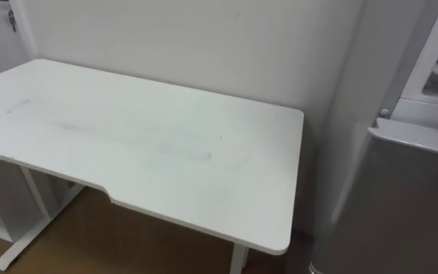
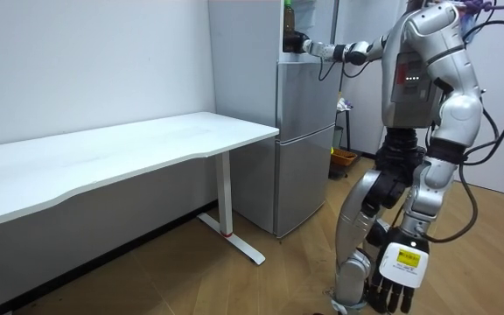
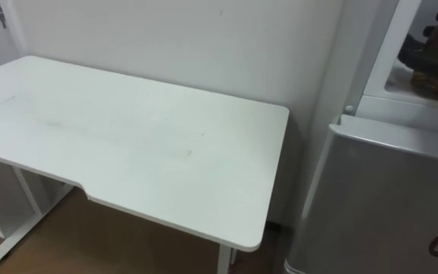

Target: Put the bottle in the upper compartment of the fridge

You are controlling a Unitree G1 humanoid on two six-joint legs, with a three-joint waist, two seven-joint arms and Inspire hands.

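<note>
While the right hand (image 2: 297, 41) stretches out at the upper fridge (image 3: 401, 105), its fingers look wrapped round the green bottle (image 2: 288, 12), whose top stands up above the hand. The placing seems close to done. To finish well, the hand should carry the bottle upright deeper inside, lower it onto the shelf beneath, and only then let go. Low at the robot's side, the left hand (image 2: 395, 282) hangs with relaxed fingers. The white counter (image 1: 143, 144) lies well apart from both hands.
</note>
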